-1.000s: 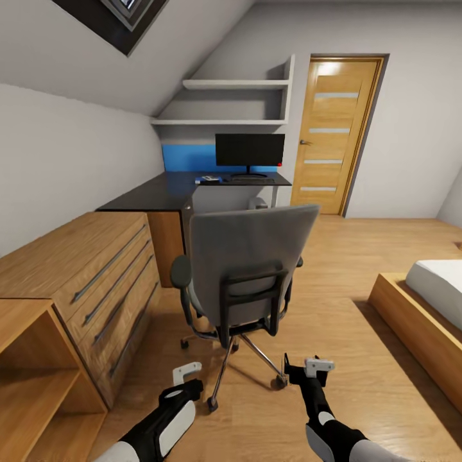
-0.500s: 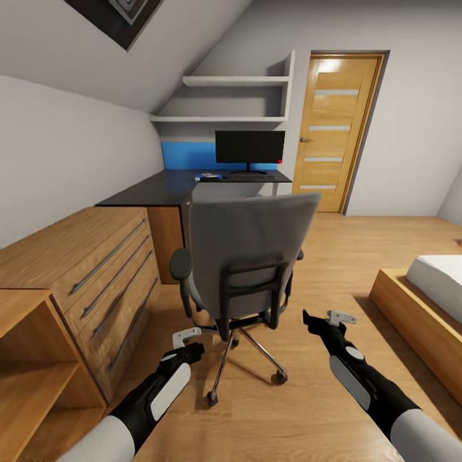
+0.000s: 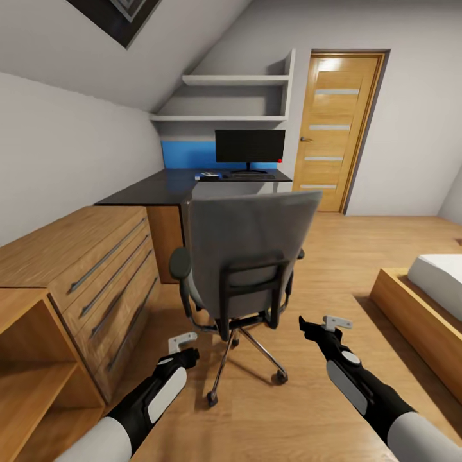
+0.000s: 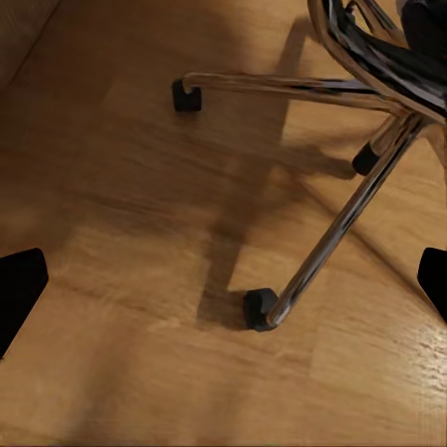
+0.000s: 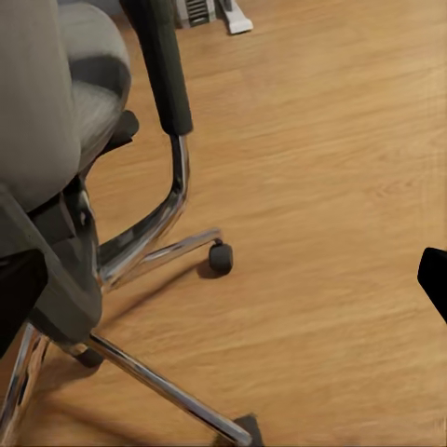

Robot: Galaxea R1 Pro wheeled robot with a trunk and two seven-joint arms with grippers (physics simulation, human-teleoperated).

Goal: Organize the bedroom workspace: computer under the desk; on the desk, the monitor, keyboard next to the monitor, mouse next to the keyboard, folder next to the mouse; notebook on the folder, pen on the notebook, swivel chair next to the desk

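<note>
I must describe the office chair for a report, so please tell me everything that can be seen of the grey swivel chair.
The grey swivel chair stands upright on the wooden floor with its back toward the camera, facing the glossy black desk. Its tall backrest looks like grey fabric, braced by a black frame, with black armrests at both sides. Below, a chrome star base spreads out on small black castors. The seat top is hidden behind the backrest. Neither gripper touches the chair.

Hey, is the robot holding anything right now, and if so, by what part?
Nothing is held. The left end effector and right end effector are both open and empty, hanging low behind the swivel chair without touching it.
</note>
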